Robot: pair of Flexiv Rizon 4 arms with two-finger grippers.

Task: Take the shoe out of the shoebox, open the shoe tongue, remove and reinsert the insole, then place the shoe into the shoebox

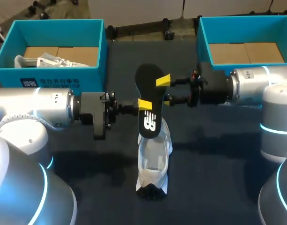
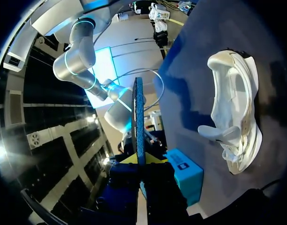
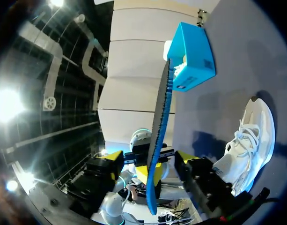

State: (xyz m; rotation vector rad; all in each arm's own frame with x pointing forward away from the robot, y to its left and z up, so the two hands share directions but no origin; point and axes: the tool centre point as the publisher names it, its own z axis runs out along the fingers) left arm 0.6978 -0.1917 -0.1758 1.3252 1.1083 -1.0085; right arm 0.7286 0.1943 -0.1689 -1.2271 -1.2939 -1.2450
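A black insole point(image 1: 149, 93) is held roughly flat above the white shoe point(image 1: 154, 159), which lies on the dark table with its tongue pulled open. My left gripper point(image 1: 144, 105) is shut on the insole's lower middle; in the left wrist view the insole point(image 2: 138, 117) rises edge-on from between its fingers point(image 2: 142, 161), with the shoe point(image 2: 234, 112) off to one side. My right gripper point(image 1: 165, 91) comes in from the opposite side and is open. In its wrist view the insole point(image 3: 159, 117) stands between its spread yellow tips point(image 3: 150, 159) with a gap on each side.
A blue shoebox point(image 1: 54, 75) at the back left holds another white shoe point(image 1: 45, 61). A second blue shoebox point(image 1: 202, 42) stands at the back right, partly behind my right arm. Bare table lies in front of the shoe.
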